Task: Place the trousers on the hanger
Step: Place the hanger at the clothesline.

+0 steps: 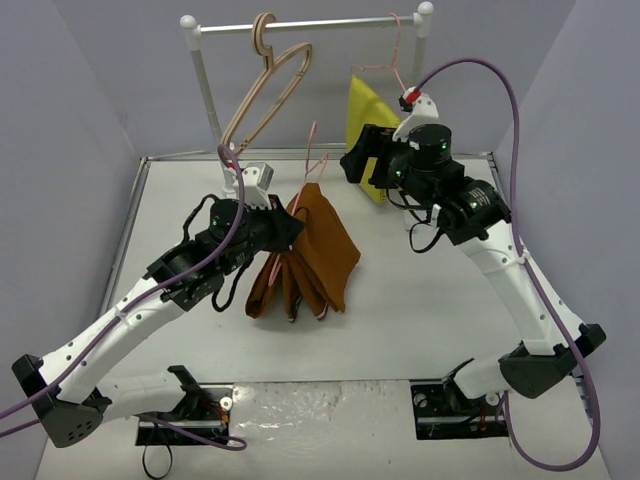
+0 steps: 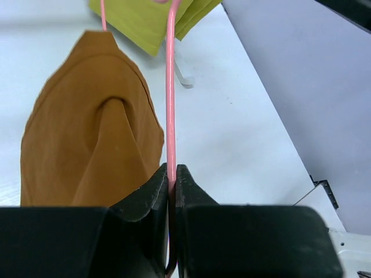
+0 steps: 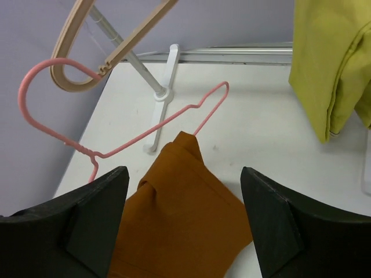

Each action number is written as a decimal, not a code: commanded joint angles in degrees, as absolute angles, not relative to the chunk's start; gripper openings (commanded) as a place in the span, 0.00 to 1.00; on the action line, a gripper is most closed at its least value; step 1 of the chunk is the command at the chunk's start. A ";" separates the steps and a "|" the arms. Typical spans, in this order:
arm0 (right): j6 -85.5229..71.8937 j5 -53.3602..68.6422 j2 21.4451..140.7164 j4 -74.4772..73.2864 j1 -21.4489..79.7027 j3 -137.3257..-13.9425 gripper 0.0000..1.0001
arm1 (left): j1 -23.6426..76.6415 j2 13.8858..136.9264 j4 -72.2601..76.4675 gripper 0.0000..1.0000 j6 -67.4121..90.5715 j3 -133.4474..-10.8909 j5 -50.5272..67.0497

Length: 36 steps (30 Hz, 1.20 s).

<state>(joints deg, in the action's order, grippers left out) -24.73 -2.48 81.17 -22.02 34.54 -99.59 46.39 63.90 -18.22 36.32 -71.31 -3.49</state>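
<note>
The thin pink wire hanger is pinched in the left gripper's jaws; the right gripper's jaws stand wide. The soft trousers may slip along the wire and are best taken at the fold.

The trousers hang over the hanger above the middle of the table. The left gripper is just to their left with the hanger's wire between its fingers, and the right gripper is to their right and farther back, apart from both. Behind them the rail spans the far side, carrying the wooden hanger on its left part and a second wire hanger on its right, with the folded garment hanging below it.
</note>
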 commanded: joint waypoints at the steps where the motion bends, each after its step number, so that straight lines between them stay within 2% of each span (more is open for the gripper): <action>1: -19.17 5.61 81.03 -19.52 33.40 -97.56 0.73 | 45.35 59.68 -11.16 0.02 30.77 -73.65 -0.28; 5: -16.97 10.98 83.05 -15.93 32.70 -95.02 0.62 | 44.30 58.54 -10.64 0.02 29.80 -73.74 1.93; 10: -17.84 15.20 82.79 -8.36 32.70 -88.78 0.61 | 44.03 56.69 -7.83 0.02 28.74 -72.42 1.06; 14: -19.24 16.26 82.53 -1.52 32.96 -83.16 0.68 | 44.03 55.73 -4.84 0.02 28.57 -71.72 1.32; 22: -22.06 15.65 82.88 10.97 34.10 -75.16 0.75 | 44.03 55.46 -0.97 0.02 28.39 -70.49 2.81; 30: -21.01 15.65 84.64 13.18 35.15 -73.48 0.85 | 44.03 54.93 2.81 0.02 27.86 -70.05 2.02; 36: -18.72 13.71 84.99 13.36 34.98 -70.93 0.84 | 44.03 54.14 4.57 0.02 28.30 -70.22 2.11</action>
